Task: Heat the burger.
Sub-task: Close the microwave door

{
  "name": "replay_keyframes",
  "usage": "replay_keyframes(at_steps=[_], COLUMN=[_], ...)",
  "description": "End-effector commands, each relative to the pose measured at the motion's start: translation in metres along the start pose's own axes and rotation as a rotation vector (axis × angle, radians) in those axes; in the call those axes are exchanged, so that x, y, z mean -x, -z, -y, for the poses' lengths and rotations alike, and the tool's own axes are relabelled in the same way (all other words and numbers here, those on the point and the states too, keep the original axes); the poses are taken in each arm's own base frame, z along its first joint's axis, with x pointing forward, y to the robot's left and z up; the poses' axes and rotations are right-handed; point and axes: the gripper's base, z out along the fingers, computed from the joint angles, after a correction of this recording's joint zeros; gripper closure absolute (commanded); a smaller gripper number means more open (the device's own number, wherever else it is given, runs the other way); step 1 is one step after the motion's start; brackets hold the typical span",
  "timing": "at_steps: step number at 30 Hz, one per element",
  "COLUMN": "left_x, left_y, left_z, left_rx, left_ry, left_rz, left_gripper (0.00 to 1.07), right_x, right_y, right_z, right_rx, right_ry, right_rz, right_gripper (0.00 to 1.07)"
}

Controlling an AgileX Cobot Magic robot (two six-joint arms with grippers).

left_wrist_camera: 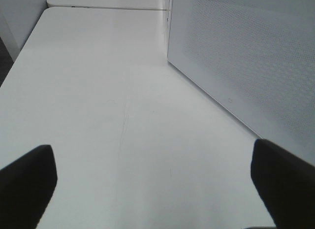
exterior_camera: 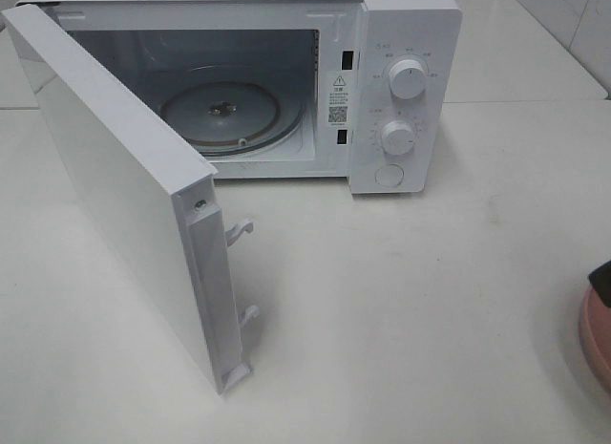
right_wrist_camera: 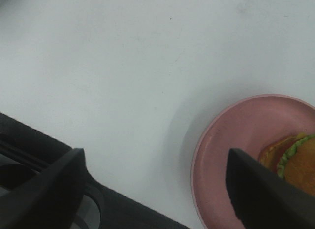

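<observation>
- The white worktop [exterior_camera: 410,301] fills most of the exterior high frame and carries everything in view; a seam crosses it toward the upper right.
- The microwave [exterior_camera: 401,43] stands at the top centre of that frame, a white box with its cavity open to the camera.
- The microwave door [exterior_camera: 115,196] is swung wide and runs from the upper left corner down to the lower centre, its latch hooks pointing right. In the left wrist view its outer face fills the upper right.
- Inside the cavity, the round glass turntable [exterior_camera: 224,115] lies flat on the floor and carries nothing.
- The control panel at the microwave's right holds an upper dial [exterior_camera: 409,80], a lower dial [exterior_camera: 397,137] and a round button [exterior_camera: 389,176] below them.
- The pink plate [right_wrist_camera: 231,140] sits at the lower right of the right wrist frame; in the exterior high view only a sliver of it [exterior_camera: 594,339] shows at the right edge.
- The burger [right_wrist_camera: 295,162] rests on that plate, cut off by the frame's right edge, with green lettuce and bun showing.
- The right end effector [right_wrist_camera: 157,189] is spread, its dark fingers [right_wrist_camera: 256,194] apart over the plate's near side and gripping nothing.
- The left end effector [left_wrist_camera: 152,182] is also spread wide over bare worktop beside the door, holding nothing.
</observation>
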Motion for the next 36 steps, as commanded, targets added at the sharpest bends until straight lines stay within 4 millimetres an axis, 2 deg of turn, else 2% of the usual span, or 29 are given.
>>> replay_keyframes(at_steps=[1, 3, 5, 7, 8, 11, 13, 14, 16, 20, 28, 36], left_x=[-0.001, -0.001, -0.001, -0.001, -0.001, -0.001, -0.001, -0.001, -0.001, -0.001, -0.001, -0.001], left_y=[0.001, 0.001, 0.001, 0.001, 0.001, 0.001, 0.001, 0.001, 0.001, 0.001, 0.001, 0.001], left_z=[0.000, 0.000, 0.000, 0.000, 0.000, 0.000, 0.000, 0.000, 0.000, 0.000, 0.000, 0.000], left_rx=[0.003, 0.003, 0.003, 0.003, 0.003, 0.003, 0.003, 0.003, 0.003, 0.003, 0.003, 0.003], left_ry=[0.006, 0.006, 0.006, 0.006, 0.006, 0.006, 0.006, 0.006, 0.006, 0.006, 0.006, 0.006], left_rz=[0.023, 0.023, 0.023, 0.023, 0.023, 0.023, 0.023, 0.023, 0.023, 0.023, 0.023, 0.023], left_gripper=[0.07, 0.07, 0.07, 0.07, 0.07, 0.07, 0.07, 0.07, 0.07, 0.07, 0.07, 0.07], right_x=[-0.009, -0.013, -0.030, -0.035, -0.046, -0.051, -0.068, -0.068, -0.080, -0.090, -0.099, -0.110], right_y=[0.013, 0.017, 0.028, 0.030, 0.031, 0.032, 0.031, 0.031, 0.026, 0.022, 0.025, 0.033], right_z=[0.004, 0.005, 0.011, 0.012, 0.014, 0.015, 0.018, 0.018, 0.019, 0.021, 0.020, 0.017], right_rx=[0.010, 0.014, 0.019, 0.020, 0.023, 0.024, 0.031, 0.031, 0.035, 0.036, 0.034, -0.024], right_ry=[0.009, 0.003, -0.010, -0.013, -0.019, -0.023, -0.030, -0.030, -0.037, -0.048, -0.189, -0.267], right_rz=[0.028, 0.043, 0.081, 0.087, 0.097, 0.102, 0.145, 0.145, 0.167, 0.185, 0.338, 0.419], right_gripper=[0.31, 0.31, 0.31, 0.31, 0.31, 0.31, 0.31, 0.31, 0.31, 0.31, 0.31, 0.31])
